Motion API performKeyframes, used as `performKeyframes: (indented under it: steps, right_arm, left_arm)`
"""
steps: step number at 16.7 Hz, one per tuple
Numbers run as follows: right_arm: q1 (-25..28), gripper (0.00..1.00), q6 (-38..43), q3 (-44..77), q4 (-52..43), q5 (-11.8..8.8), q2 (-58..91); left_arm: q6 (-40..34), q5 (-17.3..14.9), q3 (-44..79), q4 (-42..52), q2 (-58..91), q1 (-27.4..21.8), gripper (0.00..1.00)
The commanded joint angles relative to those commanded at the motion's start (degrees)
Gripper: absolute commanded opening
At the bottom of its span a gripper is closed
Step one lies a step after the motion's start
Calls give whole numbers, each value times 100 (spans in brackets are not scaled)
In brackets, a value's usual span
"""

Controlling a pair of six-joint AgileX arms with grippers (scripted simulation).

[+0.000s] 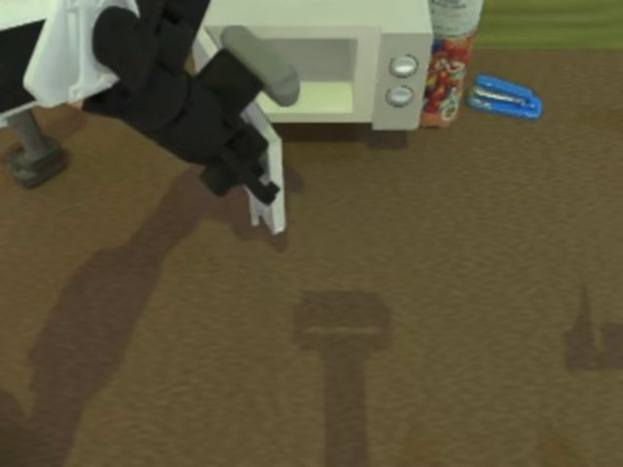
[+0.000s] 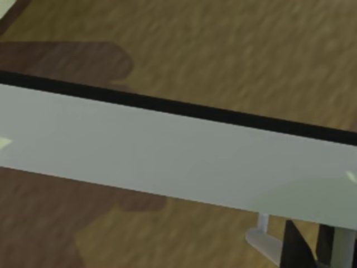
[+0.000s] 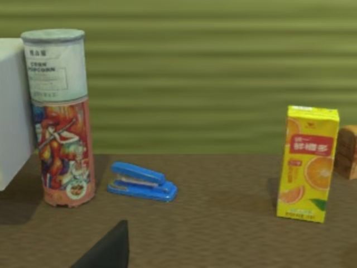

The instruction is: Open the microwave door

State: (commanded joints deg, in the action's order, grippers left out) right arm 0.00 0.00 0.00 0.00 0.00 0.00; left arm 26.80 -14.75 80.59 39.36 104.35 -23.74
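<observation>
The cream-white microwave point(image 1: 389, 29) stands at the back of the table, its pale cavity point(image 1: 326, 73) exposed beside two grey knobs point(image 1: 402, 66). The microwave door point(image 1: 275, 190) is swung out toward the front and shows edge-on. My left gripper point(image 1: 248, 180) is shut on the door at its outer end. In the left wrist view the door's long edge point(image 2: 167, 145) crosses the picture, and a dark finger point(image 2: 295, 254) sits against the pale handle point(image 2: 265, 240). My right gripper point(image 3: 111, 248) shows only as a dark tip in its own wrist view, parked off the right side.
A tall printed snack can point(image 1: 451, 68) point(image 3: 61, 117) stands against the microwave's right side, with a blue stapler point(image 1: 504, 97) point(image 3: 142, 182) beside it. A yellow juice carton point(image 3: 308, 163) stands farther right. A grey stand point(image 1: 34, 156) sits at the far left.
</observation>
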Motion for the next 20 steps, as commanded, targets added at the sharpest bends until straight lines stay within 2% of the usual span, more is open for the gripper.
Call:
performKeyframes:
  steps: [12, 20]
  right_arm:
    - [0, 100, 0, 0, 0, 0, 0]
    - [0, 100, 0, 0, 0, 0, 0]
  left_arm:
    - [10, -31, -16, 9, 15, -12, 0]
    - [1094, -493, -50, 347, -72, 416, 0]
